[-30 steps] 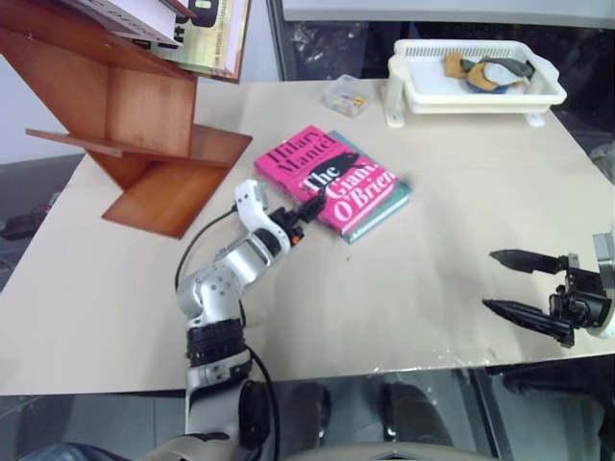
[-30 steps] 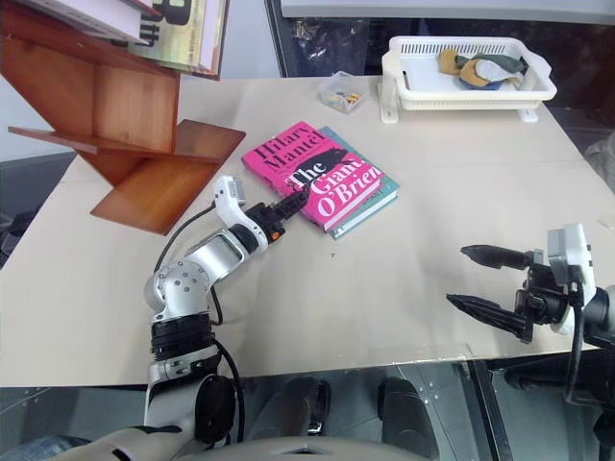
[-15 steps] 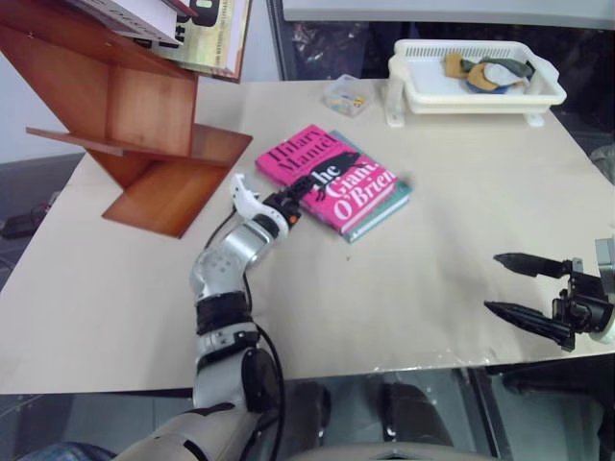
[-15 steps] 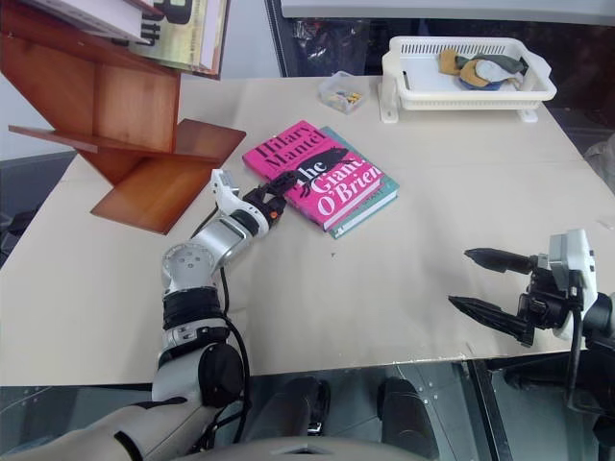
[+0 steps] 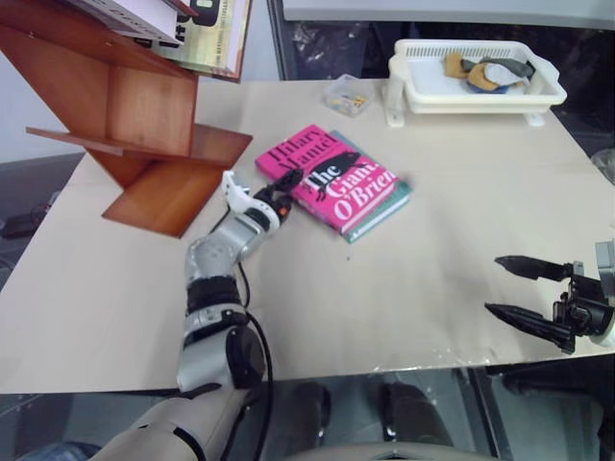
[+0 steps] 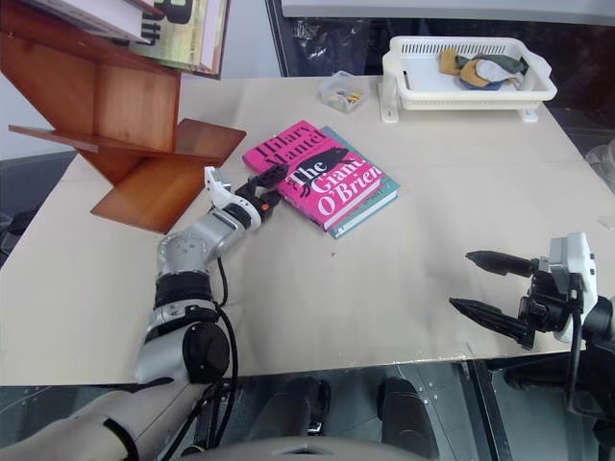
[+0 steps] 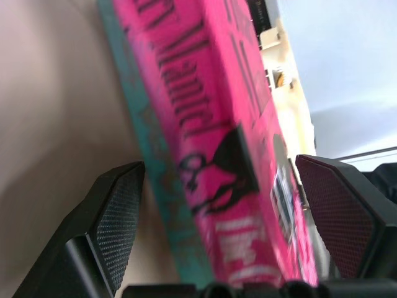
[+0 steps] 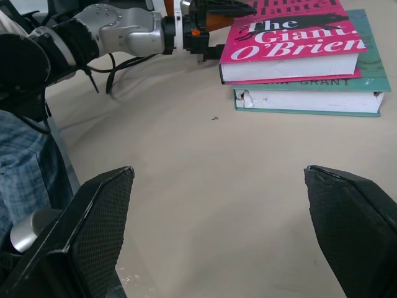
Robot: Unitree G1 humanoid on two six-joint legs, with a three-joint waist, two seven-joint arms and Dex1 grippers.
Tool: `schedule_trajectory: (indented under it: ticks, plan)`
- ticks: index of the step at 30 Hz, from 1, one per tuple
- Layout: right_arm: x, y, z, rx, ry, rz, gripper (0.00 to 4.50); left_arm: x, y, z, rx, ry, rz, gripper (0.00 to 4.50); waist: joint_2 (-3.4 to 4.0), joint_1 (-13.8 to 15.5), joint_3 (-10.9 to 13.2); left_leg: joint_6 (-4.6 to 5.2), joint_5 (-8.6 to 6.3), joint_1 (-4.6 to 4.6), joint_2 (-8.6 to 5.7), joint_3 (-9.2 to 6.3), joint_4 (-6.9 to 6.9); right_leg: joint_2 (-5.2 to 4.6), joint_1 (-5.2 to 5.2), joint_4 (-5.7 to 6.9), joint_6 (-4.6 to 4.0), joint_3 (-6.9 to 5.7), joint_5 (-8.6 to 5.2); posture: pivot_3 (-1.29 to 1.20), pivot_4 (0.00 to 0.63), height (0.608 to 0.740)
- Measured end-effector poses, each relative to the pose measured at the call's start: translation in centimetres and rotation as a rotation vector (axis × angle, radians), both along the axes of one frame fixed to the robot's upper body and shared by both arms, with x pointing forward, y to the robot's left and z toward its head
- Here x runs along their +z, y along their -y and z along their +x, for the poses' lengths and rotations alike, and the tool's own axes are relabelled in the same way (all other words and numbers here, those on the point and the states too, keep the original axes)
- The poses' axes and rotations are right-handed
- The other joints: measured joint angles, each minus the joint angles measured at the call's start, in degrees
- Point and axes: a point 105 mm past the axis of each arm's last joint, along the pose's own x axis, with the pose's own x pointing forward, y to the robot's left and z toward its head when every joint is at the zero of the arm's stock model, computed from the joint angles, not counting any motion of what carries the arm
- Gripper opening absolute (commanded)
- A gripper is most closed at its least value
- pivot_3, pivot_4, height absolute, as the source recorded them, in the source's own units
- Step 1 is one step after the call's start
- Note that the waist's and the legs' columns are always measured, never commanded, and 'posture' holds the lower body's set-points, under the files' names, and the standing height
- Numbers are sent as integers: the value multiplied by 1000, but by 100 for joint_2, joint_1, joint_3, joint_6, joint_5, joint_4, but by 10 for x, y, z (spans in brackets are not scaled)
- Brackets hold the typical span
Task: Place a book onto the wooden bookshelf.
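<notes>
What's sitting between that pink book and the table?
A teal-green book lies directly under the pink book, between it and the table; the right wrist view shows it.

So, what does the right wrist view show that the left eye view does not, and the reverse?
The right wrist view adds a closer look at the white page edges of the book and of the teal book lying beneath it. The left eye view adds the wooden bookshelf, the white basket and a small clear box. Both share the two stacked books and the left pincer, open at the pink book's corner.
</notes>
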Motion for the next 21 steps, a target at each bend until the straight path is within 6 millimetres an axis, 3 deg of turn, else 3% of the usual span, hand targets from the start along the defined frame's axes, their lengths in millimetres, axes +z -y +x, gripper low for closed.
schedule_trajectory:
  ticks: [3,7,10,14,15,21]
  plan:
    - [3,-2,-1,11,6,18,4500,-2,2,3,-30,-11,-38,4287,0,-1,0,0,0,0,0,-1,0,1,0,0,0,-2,0,0,150,740]
    - [4,-3,-1,14,9,26,4500,-1,1,5,-50,-19,-75,3268,0,-3,0,0,0,0,0,-1,0,0,0,1,0,-2,0,0,150,740]
    - [4,-3,-1,8,9,27,4500,1,-1,8,-46,-28,-139,1803,-1,-2,0,0,0,0,0,-2,0,-1,-1,1,0,-1,0,0,150,740]
    - [4,-3,-1,5,10,27,4500,6,-5,9,-43,-24,-181,521,0,-3,0,0,0,0,0,-2,0,-2,-1,2,0,0,0,0,150,740]
    - [4,-3,-1,4,10,27,4500,5,-5,8,-43,-30,-186,349,0,-2,0,0,0,0,0,-2,0,-2,-2,2,0,0,0,0,150,740]
    - [4,-3,-1,4,10,26,4500,11,-7,2,-57,-20,-270,326,0,-6,0,0,0,-1,2,-2,0,-24,-4,2,0,4,0,0,150,740]
